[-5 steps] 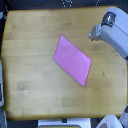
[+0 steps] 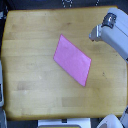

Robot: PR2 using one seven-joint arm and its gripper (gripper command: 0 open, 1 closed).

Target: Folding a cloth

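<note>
A bright pink cloth (image 2: 73, 59) lies flat on the wooden tabletop (image 2: 30, 55), near the middle, turned so its long side runs diagonally from upper left to lower right. It looks like a single four-sided sheet with straight edges. The robot's grey arm comes in from the exterior view's right, and its gripper (image 2: 94, 35) hangs near the table's upper right, apart from the cloth's upper right edge. The image is too blurred to show how its fingers stand. Nothing appears to be held.
The table's edges show on all sides, with dark floor at the top. White and grey robot parts (image 2: 111, 121) sit beyond the lower right corner, and a pale object (image 2: 2, 90) lies past the left edge.
The arm and gripper have shifted slightly to the right and down over the table's upper right. The cloth has not moved.
</note>
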